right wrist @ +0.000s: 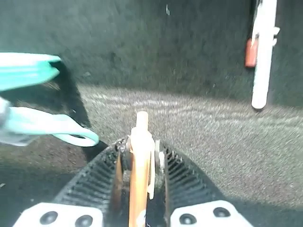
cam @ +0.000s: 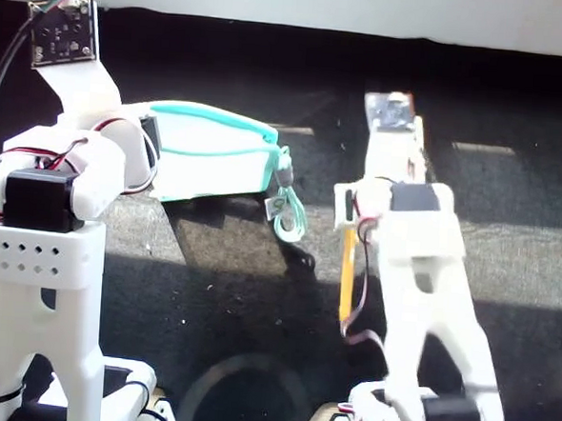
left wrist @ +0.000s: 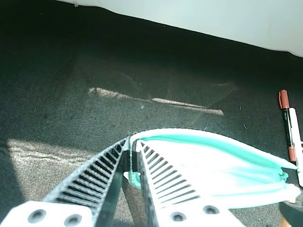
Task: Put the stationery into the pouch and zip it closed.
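A white pouch (cam: 217, 159) with a teal zipper hangs above the dark mat, held by one end. My left gripper (left wrist: 131, 158) is shut on that end, and the pouch (left wrist: 213, 177) stretches away from it with its zipper edges parted. A teal loop (cam: 288, 219) dangles from its far end. Just right of the loop, my right gripper (right wrist: 140, 146) is shut on an orange pencil (right wrist: 139, 165), which points at the mat; the pencil (cam: 348, 272) hangs along the right arm. A white marker and a black one with a red-brown cap (left wrist: 289, 132) lie on the mat beyond the pouch (right wrist: 262, 52).
The dark mat (cam: 511, 196) covers the table, crossed by bright sunlit bands. A white wall (cam: 370, 6) runs along the back edge. The pouch's shadow (cam: 227, 231) falls below it. Both arm bases stand at the front.
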Robot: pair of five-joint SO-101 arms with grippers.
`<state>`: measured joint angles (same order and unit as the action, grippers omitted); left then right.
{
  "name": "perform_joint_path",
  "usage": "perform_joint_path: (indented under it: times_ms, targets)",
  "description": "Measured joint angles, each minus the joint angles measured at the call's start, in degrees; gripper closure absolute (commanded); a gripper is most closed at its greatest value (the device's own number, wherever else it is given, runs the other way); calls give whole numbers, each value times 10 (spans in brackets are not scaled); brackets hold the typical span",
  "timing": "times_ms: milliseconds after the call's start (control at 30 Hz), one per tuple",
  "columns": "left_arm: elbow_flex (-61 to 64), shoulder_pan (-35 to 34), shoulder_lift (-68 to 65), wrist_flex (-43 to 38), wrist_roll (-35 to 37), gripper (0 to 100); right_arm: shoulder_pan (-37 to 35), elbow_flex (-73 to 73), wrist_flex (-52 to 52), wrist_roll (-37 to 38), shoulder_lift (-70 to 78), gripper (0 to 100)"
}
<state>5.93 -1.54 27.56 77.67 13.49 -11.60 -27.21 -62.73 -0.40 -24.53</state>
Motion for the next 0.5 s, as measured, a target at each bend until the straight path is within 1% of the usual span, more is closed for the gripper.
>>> perform_joint_path:
  times_ms: [167,267,400,500]
  targets:
    - [0,0,0,0,0,991,0,25,18,0,-187,993]
    - [0,0,0,0,0,991,-1,69,51,0,-254,993]
    - [0,0,0,0,0,991,-2,159,98,-4,-262,993]
    - [0,0,0,0,0,991,-44,236,107,-48,-230,993]
